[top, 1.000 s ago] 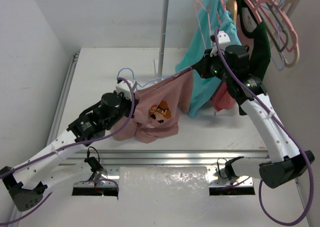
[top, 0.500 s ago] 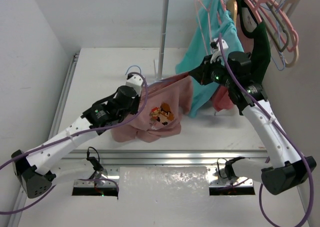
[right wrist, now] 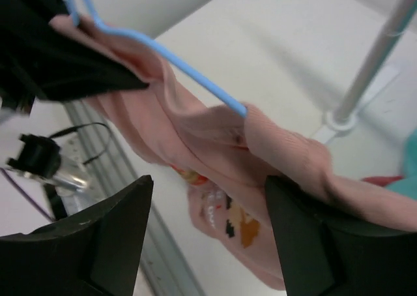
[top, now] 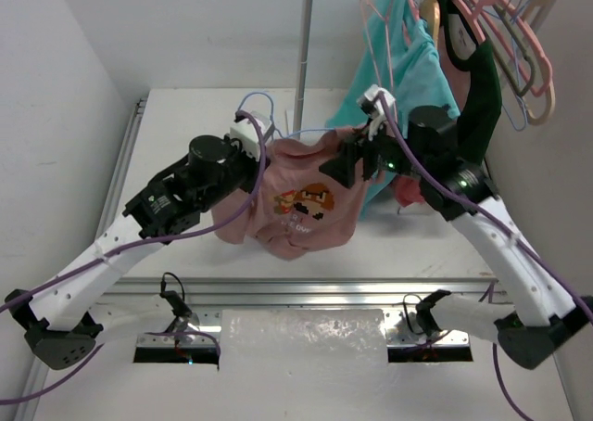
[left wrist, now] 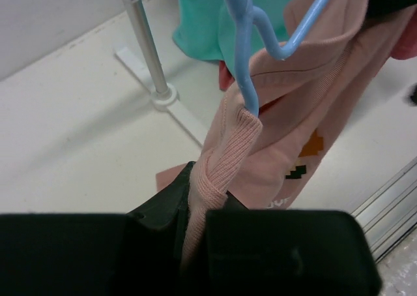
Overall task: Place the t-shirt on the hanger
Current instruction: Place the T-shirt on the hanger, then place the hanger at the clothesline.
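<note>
- Dusty pink jersey hangs above the table. The t-shirt is strung between the two arms with its print facing the overhead camera.
- The left gripper is clamped tight on the ribbed collar, just below where the light blue wire hanger passes into the neck opening. The hook rises above the cloth.
- The right gripper has its fingers spread wide and grips nothing. Pink shoulder fabric lies just ahead of them and seems to drape over the top of one finger.
- The hanger's long axis runs across the table, from the left gripper toward the right one. In the right wrist view, one wire arm slopes down and vanishes into the cloth directly in front of the open jaws.
- That buried shoulder end is nearest the right arm, so the next pinch looks like its job. It would need to close across the wire's line, not along it.
- I cannot tell whether the wire tip already sits fully inside the sleeve seam.
</note>
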`<state>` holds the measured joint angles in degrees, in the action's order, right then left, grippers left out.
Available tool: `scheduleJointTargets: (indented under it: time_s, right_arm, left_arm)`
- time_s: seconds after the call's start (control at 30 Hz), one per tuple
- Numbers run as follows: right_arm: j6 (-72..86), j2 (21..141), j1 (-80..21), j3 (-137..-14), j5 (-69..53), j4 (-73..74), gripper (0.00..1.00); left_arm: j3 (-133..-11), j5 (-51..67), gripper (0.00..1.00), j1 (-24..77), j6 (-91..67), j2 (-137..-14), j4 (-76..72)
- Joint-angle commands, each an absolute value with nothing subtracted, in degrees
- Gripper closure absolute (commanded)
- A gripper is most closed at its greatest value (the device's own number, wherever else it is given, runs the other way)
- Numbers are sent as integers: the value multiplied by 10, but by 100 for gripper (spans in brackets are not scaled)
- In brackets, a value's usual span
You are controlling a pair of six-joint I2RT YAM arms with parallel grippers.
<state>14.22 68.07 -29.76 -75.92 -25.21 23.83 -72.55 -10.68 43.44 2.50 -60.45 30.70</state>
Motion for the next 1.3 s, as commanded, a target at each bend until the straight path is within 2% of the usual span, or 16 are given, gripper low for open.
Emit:
scheduleJointTargets:
  time_s: [0.0, 0.17, 0.3, 0.33, 0.43, 0.67, 0.7, 0.77, 0.87, 0.9, 0.93, 0.97, 1.07, 1.17, 1.27]
  right_arm:
    - [14, 601, -296, -784, -208, 273, 29]
    - [-107, 569, -296, -814, -211, 310, 22]
    - [-219, 594, -296, -821, -201, 344, 21]
    - [-239, 612, -295, -813, -182, 363, 21]
    - [-278, 644, -293, -831, -187, 409, 30]
    - [-294, 656, -290, -861, -307, 487, 30]
    - [-295, 664, -290, -877, -314, 501, 35]
    - [-287, 680, -290, -882, -325, 510, 38]
    - [-279, 685, -290, -873, -345, 497, 74]
    - [-279, 685, -290, -870, -354, 490, 90]
    - [-272, 683, -291, -865, -364, 477, 100]
    - [-260, 669, -290, -839, -366, 452, 100]
    - [-207, 629, -287, -767, -327, 304, 100]
    - [-174, 611, -228, -740, -301, 259, 100]
    - [-145, 612, -186, -747, -355, 251, 100]
  left_arm:
    - [-769, -91, 100, 434, 79, -609, 281]
    - [-768, -114, 100, 432, 132, -631, 324]
    - [-767, -31, 100, 432, 153, -623, 331]
    - [-768, 12, 100, 431, 164, -614, 334]
    - [-776, 63, 100, 431, 179, -604, 343]
    - [-782, 76, 100, 431, 195, -601, 360]
    - [-781, 77, 100, 432, 195, -600, 358]
    - [-778, 87, 100, 431, 195, -596, 350]
    - [-779, 85, 100, 431, 194, -594, 348]
    - [-778, 78, 100, 431, 192, -593, 345]
    - [-777, 73, 100, 431, 190, -592, 343]
    - [-777, 63, 99, 432, 187, -590, 337]
    - [-761, 4, 84, 431, 165, -576, 305]
    - [-732, -59, 79, 431, 150, -545, 276]
    - [-715, -83, 73, 431, 143, -518, 259]
